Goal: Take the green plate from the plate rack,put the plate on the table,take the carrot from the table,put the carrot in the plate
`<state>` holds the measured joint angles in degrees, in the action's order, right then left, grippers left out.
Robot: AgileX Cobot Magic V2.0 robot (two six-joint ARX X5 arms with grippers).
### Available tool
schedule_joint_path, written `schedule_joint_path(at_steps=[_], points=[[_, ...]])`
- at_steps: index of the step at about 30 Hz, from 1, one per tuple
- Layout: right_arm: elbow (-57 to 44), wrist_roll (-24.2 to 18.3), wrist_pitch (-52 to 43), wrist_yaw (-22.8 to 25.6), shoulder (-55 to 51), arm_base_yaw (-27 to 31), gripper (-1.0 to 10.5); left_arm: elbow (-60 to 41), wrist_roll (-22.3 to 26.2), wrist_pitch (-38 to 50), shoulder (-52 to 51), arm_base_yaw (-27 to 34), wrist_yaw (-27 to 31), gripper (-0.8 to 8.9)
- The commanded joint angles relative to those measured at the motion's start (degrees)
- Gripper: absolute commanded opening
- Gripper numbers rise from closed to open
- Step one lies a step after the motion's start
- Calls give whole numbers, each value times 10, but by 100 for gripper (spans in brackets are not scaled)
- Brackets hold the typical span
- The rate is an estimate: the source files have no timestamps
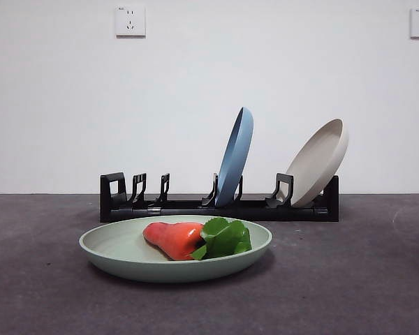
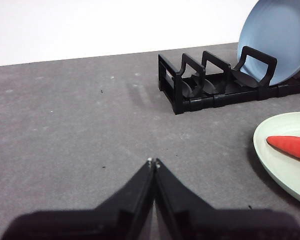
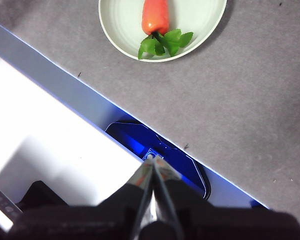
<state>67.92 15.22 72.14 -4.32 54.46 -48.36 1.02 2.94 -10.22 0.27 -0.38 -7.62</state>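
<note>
Lying in 1 green plate (image 1: 126, 252): 1 carrot (image 1: 173, 238).

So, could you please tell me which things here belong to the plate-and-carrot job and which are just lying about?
Part of the job:
green plate, on the table
carrot, lying in that plate
plate rack

Just there:
blue plate, in the rack
beige plate, in the rack

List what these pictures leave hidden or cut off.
- Front view: neither arm shows; the carrot hides part of the green plate floor.
- Left wrist view: the edge cuts the plate, the carrot, the blue plate and the plate rack.
- Right wrist view: the edge cuts the carrot's tip and the plate; the rack is out of view.
</note>
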Motion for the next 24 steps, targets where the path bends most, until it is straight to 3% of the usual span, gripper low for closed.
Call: schedule_joint_path(at_steps=[1, 9, 13, 16, 20, 24], points=[[-1, 2, -2, 2, -2, -1, 1, -7, -4, 1, -1, 2, 0, -3], [-1, 2, -2, 2, -3, -1, 1, -7, -4, 1, -1, 2, 0, -3], [-2, -84, -61, 63, -32, 30, 1, -7, -4, 1, -1, 2, 0, -3], [-11, -108, -179, 62, -72, 97, 1, -7, -4, 1, -1, 2, 0, -3], [-70, -109, -308, -45, -144, 228, 1, -7, -4, 1, -1, 2, 0, -3], [-167, -144, -377, -70, -218, 348, 1, -7, -4, 1, -1, 2, 0, -3]])
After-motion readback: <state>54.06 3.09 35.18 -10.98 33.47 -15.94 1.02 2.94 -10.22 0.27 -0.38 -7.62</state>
